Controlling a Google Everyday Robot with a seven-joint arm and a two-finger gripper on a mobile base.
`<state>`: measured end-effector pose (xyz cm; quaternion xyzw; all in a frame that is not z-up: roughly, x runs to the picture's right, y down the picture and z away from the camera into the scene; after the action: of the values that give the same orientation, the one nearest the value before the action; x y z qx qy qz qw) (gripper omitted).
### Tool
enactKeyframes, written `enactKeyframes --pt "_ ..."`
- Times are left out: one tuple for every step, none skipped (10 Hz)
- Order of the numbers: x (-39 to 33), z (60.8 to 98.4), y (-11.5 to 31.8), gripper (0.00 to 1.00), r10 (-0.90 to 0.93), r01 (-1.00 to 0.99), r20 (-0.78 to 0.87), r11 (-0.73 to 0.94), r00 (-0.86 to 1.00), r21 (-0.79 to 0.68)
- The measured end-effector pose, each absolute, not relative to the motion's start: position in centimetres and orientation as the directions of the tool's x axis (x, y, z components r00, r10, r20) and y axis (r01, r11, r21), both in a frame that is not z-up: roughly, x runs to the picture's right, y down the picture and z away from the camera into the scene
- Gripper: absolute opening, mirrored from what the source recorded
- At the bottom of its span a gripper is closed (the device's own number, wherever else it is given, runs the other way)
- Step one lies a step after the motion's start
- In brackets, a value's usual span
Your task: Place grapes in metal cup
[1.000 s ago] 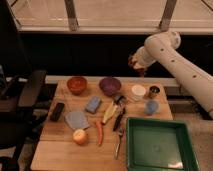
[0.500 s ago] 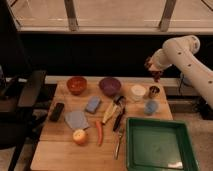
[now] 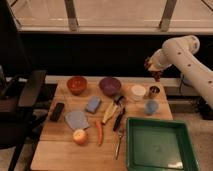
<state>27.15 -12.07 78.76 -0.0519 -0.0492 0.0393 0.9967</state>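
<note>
Grapes held high above the metal cup, release not yet safe

My gripper [image 3: 154, 70] hangs in the air above the far right part of the table [image 3: 55, 150], and it seems closed around the grapes [image 3: 156, 73], a dark red bunch under my fingers, though the view is dim there. The metal cup [image 3: 154, 91] stands below, just beside the white cup [image 3: 138, 91] and near the light blue cup [image 3: 151, 107]. I see 2 risks: if I let go from this height, the bunch can bounce off the narrow rim; if I descend slightly off line, the grapes can land in the white cup or tip the metal cup over.
</note>
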Motion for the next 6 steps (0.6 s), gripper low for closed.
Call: enactKeyframes --pt "27.1 78.9 -12.0 0.0 0.086 -0.075 0.096 0.991 0.992 -0.11" --pt "27.5 79.0 -11.9 0.0 0.1 -0.089 0.094 0.989 0.991 -0.117" --pt "28.0 79.7 -11.3 0.0 0.134 -0.12 0.103 0.984 0.986 -0.132" --pt "28.8 80.4 -10.6 0.0 0.169 -0.152 0.112 0.978 0.979 -0.142" --pt "29.7 80.9 -10.1 0.0 0.211 -0.191 0.123 0.969 0.97 -0.156" --pt "30.6 81.6 -9.7 0.0 0.256 -0.231 0.133 0.957 0.958 -0.176"
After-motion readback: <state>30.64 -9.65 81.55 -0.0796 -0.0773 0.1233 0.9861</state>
